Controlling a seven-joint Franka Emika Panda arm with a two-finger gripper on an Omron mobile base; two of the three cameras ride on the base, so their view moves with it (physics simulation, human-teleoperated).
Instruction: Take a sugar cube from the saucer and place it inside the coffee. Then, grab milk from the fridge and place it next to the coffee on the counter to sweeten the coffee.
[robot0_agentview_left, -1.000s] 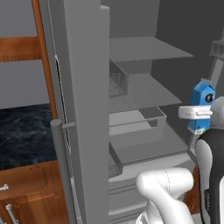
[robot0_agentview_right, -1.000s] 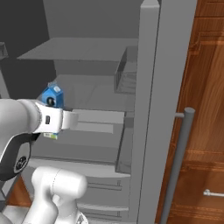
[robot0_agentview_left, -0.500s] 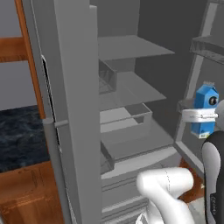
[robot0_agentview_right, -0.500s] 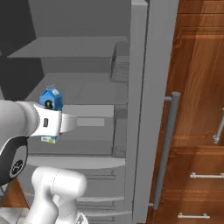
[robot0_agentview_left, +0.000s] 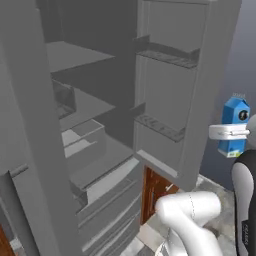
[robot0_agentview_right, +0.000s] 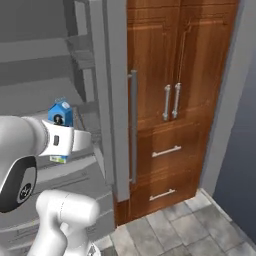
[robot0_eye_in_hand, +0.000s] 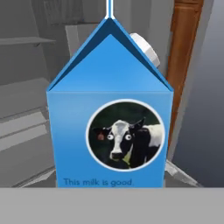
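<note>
Leftmost in the left base view stands the tall grey steel fridge (robot0_agentview_left: 90, 125), its door open on bare shelves and lower drawers. Right of it, the white arm rises and bends level, its gripper (robot0_agentview_left: 229, 132) clamped on the small blue gabled milk carton (robot0_agentview_left: 235, 120), held upright in the air outside the fridge.

Open air surrounds the end effector (robot0_agentview_left: 229, 132); the fridge (robot0_agentview_left: 75, 125) door shelves (left of it) stand well back.
</note>
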